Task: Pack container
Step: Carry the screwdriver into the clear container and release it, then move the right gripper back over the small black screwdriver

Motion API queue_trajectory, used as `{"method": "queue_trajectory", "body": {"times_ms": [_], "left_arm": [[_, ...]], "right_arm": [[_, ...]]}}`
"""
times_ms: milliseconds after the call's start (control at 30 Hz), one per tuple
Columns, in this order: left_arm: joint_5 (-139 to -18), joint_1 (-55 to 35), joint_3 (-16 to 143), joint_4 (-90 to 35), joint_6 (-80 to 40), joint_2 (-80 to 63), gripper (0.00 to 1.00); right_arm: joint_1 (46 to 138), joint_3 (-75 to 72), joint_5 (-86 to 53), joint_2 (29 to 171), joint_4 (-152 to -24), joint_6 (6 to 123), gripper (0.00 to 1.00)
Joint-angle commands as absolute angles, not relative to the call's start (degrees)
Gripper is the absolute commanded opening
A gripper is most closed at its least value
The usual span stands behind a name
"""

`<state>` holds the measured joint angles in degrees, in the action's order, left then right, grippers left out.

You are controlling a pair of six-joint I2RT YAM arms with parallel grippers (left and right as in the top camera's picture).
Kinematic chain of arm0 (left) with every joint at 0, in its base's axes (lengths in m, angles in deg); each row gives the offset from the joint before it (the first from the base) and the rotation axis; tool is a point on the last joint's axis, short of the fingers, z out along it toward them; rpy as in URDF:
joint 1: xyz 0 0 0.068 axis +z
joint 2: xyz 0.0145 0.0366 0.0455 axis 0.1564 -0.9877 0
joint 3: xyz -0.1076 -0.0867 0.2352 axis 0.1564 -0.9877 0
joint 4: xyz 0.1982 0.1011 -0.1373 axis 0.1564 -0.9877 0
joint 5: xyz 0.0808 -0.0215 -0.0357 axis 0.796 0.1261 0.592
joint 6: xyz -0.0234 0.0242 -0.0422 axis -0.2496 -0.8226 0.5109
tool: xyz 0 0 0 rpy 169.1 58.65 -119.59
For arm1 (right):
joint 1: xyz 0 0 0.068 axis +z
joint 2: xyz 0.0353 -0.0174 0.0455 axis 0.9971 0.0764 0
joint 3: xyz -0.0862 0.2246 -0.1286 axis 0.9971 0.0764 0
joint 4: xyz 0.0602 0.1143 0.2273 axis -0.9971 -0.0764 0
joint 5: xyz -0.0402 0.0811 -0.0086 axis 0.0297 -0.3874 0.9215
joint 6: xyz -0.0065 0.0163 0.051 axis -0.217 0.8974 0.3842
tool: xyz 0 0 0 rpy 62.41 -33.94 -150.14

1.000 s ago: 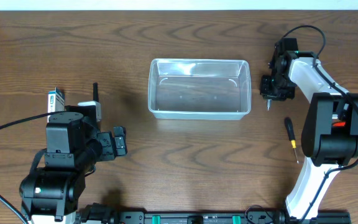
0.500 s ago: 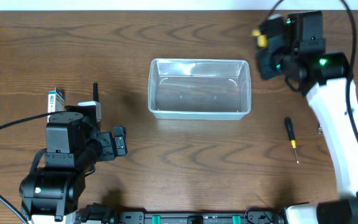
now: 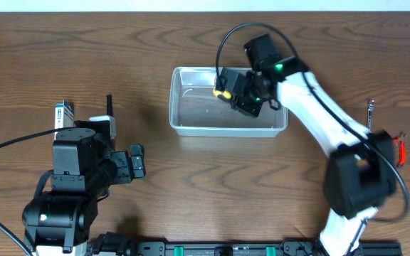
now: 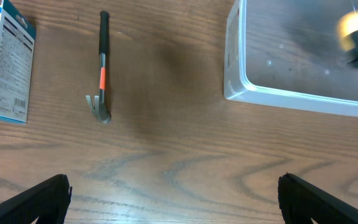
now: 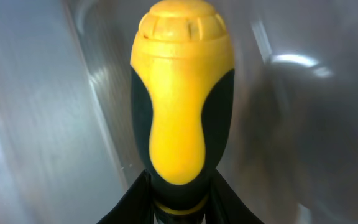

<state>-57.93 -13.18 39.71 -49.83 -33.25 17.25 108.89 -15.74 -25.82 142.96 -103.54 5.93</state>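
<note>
The clear plastic container (image 3: 226, 131) stands at the table's middle; it also shows in the left wrist view (image 4: 291, 99). My right gripper (image 3: 242, 96) reaches over the container and is shut on a screwdriver with a yellow and black handle (image 3: 223, 89), held above the tub's left half. In the right wrist view the handle (image 5: 182, 106) fills the frame between the fingers (image 5: 182, 202), with blurred tub wall (image 5: 55, 93) behind. The handle shows blurred in the left wrist view (image 4: 355, 31). My left gripper (image 3: 137, 162) is open and empty, high above the table at the left (image 4: 179, 205).
A small claw hammer (image 4: 102, 68) and a blue-and-white box (image 4: 2, 62) lie left of the container; the box also shows overhead (image 3: 64, 114). At the far right lie a thin metal tool (image 3: 370, 110) and a red-handled object (image 3: 401, 149), partly hidden by the right arm.
My right arm has swung from the right side of the table over the container, carrying the yellow-handled screwdriver. The left arm has not moved.
</note>
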Motion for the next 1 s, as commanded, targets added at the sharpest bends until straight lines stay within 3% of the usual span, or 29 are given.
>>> {"method": "queue_trajectory", "body": {"times_ms": [0,133,300,433,733,967], "left_arm": [[-57.45,-13.32,40.87,-50.00,-32.73,17.40,0.98],[-57.45,-13.32,40.85,-50.00,-32.73,17.40,0.98],[-57.45,-13.32,40.85,-50.00,-32.73,17.40,0.98],[-57.45,-13.32,40.87,-50.00,-32.73,17.40,0.98],[-57.45,-13.32,40.85,-49.98,-32.75,17.40,0.98],[-57.45,-13.32,40.85,-49.98,-32.75,17.40,0.98]], "right_arm": [[109.24,-15.54,-28.27,146.24,-103.06,3.27,0.01],[109.24,-15.54,-28.21,148.12,-102.95,3.29,0.01],[109.17,-15.56,-27.84,148.08,-102.75,3.35,0.52],[109.17,-15.63,-27.84,147.99,-102.51,4.21,0.83],[107.16,-26.90,-26.72,141.78,-106.31,17.36,0.99],[98.68,-37.29,-8.58,129.04,-123.04,47.15,0.99]]}}
